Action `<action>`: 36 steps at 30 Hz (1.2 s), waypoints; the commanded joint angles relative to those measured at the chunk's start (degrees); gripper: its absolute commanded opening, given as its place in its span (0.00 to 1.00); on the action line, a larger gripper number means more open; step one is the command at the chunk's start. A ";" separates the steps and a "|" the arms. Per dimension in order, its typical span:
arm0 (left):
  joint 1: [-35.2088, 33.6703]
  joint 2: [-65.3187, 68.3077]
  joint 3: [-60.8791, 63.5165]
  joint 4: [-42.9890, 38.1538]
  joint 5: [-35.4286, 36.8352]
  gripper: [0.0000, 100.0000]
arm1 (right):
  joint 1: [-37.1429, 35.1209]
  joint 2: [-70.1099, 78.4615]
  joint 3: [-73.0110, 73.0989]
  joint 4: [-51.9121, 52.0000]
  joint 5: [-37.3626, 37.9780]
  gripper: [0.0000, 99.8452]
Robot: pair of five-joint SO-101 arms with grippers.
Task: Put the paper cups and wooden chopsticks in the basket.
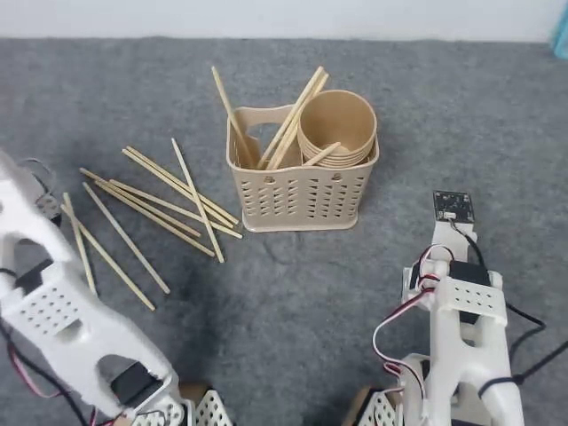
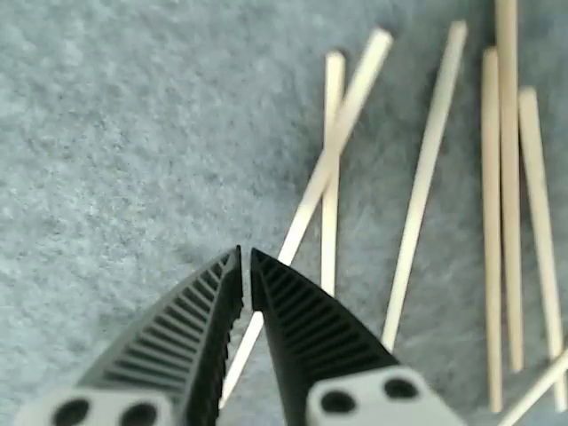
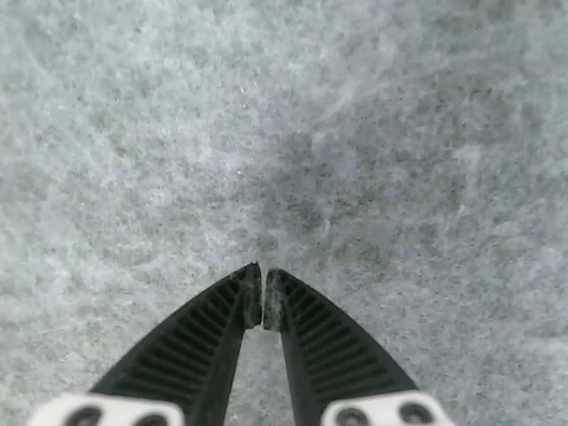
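Wooden chopsticks [image 1: 175, 209] are scattered on the grey tabletop [image 1: 293, 302] beside the basket [image 1: 302, 200], where the paper cups [image 1: 342, 120] are already stacked. The left claw [image 2: 247, 262] is seen closed and empty above one stick; it should be opened wide, squared across a single stick, then lowered. The right claw [image 3: 263, 293] is likewise closed on nothing

The table cover [image 1: 293, 302] is grey felt-like cloth, matt. The basket [image 1: 302, 195] is smooth beige plastic. The paper cups [image 1: 337, 120] are matt brown paper. The chopsticks [image 1: 177, 209] at the basket's nine o'clock are bare pale wood. The left gripper [image 2: 246, 259] and right gripper [image 3: 263, 271] are black ribbed plastic.
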 commanded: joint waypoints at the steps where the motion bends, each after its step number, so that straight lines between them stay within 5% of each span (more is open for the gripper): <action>1: 0.00 -7.91 2.07 -0.70 -1.76 0.01 | 0.13 -1.63 -0.26 -0.92 0.44 0.03; 5: -0.18 -14.59 7.60 -3.87 -1.85 0.01 | 0.13 -1.54 -0.26 -1.10 0.44 0.03; 16: 3.87 -18.64 27.65 -27.87 -1.67 0.04 | 0.13 -1.45 -0.26 -1.10 0.44 0.03; 24: 5.71 -12.66 22.90 -28.40 -1.58 0.23 | 0.13 -1.45 -0.26 -1.10 0.44 0.03; 36: 4.75 4.40 3.38 -28.04 -1.32 0.24 | 0.13 -1.80 -0.26 -1.19 0.79 0.03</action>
